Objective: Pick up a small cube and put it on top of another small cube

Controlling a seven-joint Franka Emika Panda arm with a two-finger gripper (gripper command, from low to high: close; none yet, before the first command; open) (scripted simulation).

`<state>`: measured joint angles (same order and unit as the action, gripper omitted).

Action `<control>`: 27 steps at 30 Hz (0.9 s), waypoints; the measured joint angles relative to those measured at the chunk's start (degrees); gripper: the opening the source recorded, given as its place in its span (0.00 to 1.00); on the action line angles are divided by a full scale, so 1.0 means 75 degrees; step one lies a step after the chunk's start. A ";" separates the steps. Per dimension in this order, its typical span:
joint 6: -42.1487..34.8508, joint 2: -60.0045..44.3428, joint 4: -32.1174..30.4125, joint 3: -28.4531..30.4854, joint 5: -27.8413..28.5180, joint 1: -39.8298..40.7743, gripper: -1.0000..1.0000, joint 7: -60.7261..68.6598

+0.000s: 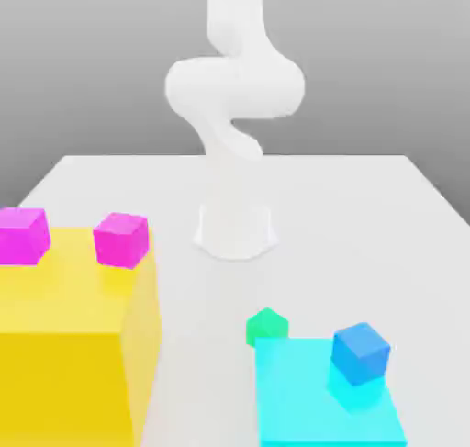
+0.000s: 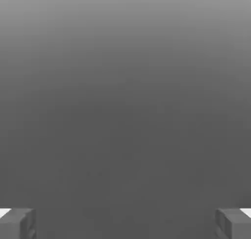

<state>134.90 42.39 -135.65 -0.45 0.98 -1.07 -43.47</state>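
Observation:
The small green cube (image 1: 267, 327) rests on the white table, touching the far edge of a flat cyan slab that hides its lower part. Two magenta-pink cubes sit on top of the big yellow block: one (image 1: 121, 240) near its far right corner, the other (image 1: 22, 235) at the exterior view's left edge. My white arm (image 1: 234, 96) rises from its base near the middle of the table and runs up past the top of the exterior view. In the hand view my gripper (image 2: 125, 224) is open, its grey fingertips (image 2: 17, 224) far apart with only grey background between them.
The big yellow block (image 1: 73, 344) fills the front left of the exterior view and stands tall. The cyan slab (image 1: 312, 408) lies at the front right with a blue cube (image 1: 361, 352) on it. The arm's base (image 1: 236, 229) stands mid-table.

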 joint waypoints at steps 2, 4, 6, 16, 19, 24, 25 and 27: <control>0.0402 -0.0455 -0.0492 -0.0030 0.0115 -0.0132 0.50 0.0315; 0.0797 -0.0902 -0.0974 -0.0029 0.0217 -0.0262 0.50 0.0631; 0.1187 -0.1346 -0.1457 -0.0002 0.0305 -0.0392 0.50 0.0961; 0.3388 -0.3862 -0.4135 0.0467 0.0347 -0.1253 0.50 0.3205; 0.4357 -0.5137 -0.4603 0.0470 0.0172 -0.1451 0.50 0.3881; 0.5093 -0.6074 -0.4514 0.0471 0.0208 -0.1511 0.50 0.3903; 0.5223 -0.6231 -0.4485 0.0467 0.0204 -0.1511 0.50 0.3901; 0.5484 -0.6541 -0.4433 0.0425 0.0180 -0.1477 0.50 0.3915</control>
<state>176.03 -6.67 -168.90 2.73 2.33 -12.15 -14.11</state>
